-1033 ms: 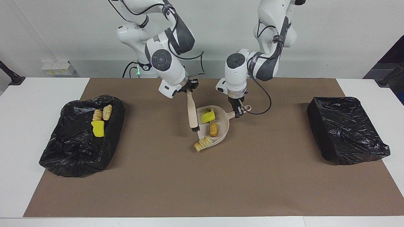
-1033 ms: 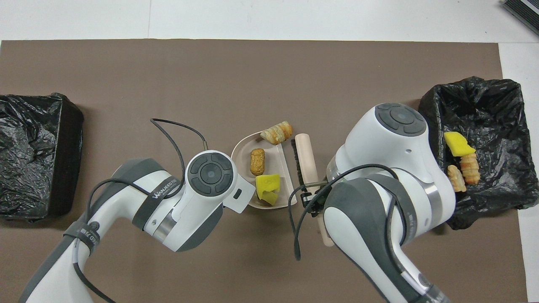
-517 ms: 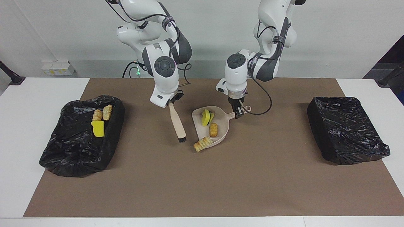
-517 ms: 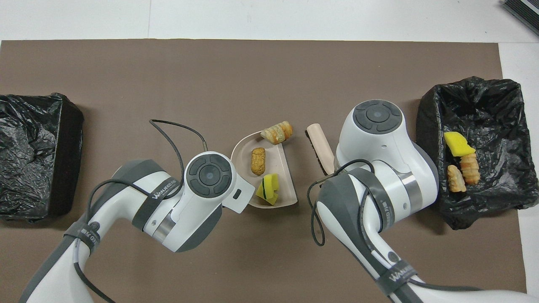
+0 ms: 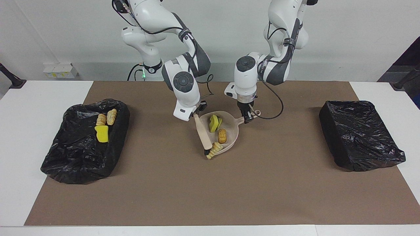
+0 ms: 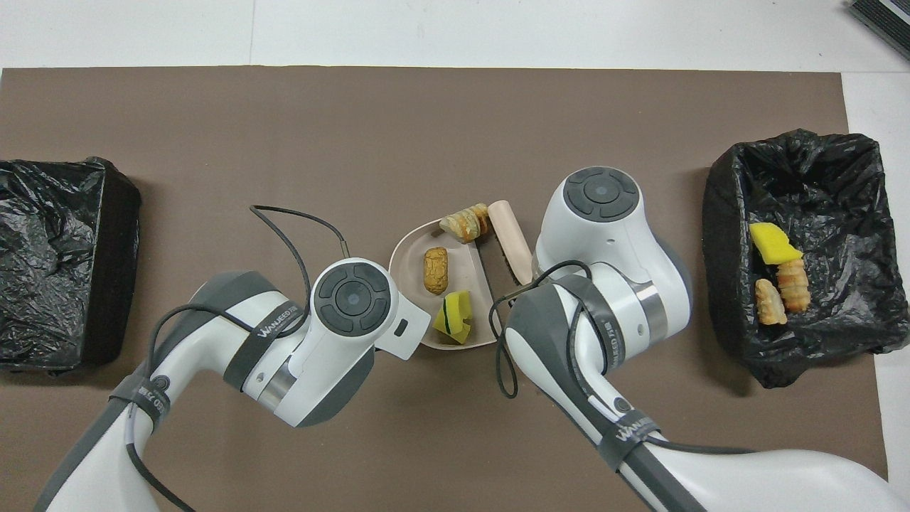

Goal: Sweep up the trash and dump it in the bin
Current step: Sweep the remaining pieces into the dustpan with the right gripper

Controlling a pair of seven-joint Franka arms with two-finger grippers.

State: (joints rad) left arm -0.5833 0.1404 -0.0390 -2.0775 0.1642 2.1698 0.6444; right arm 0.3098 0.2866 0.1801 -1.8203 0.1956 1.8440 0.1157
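Black-lined bin (image 5: 83,144), right arm's end: holds a yellow sponge piece (image 5: 102,134) and two tan bread lumps (image 5: 106,118); the lumps lie nearer the robots than the sponge.

Right gripper (image 5: 197,110): clenched on the upper end of the brush (image 5: 203,135), over the dustpan's open edge.

Brush: beige handle, long axis slanting away from the robots; dark bristle head at the low end, touching the ridged lump.

Ridged bread lump (image 5: 214,149): at the dustpan's lip, the farthest scrap from the robots; long axis slanting across the lip, half on the pan, half over the mat (image 5: 210,196).

Dustpan (image 5: 233,129): beige, flat on the brown mat at mid-table; mouth opens toward the right arm's end, handle points toward the left arm's end.

Green-and-yellow sponge (image 5: 214,123): in the pan, standing on edge, nearest the robots.

Golden bread lump (image 5: 222,135): in the pan between sponge and ridged lump; long axis running away from the robots.

Left gripper (image 5: 248,115): clamped on the dustpan's handle.

Second black-lined bin (image 5: 359,134): left arm's end.
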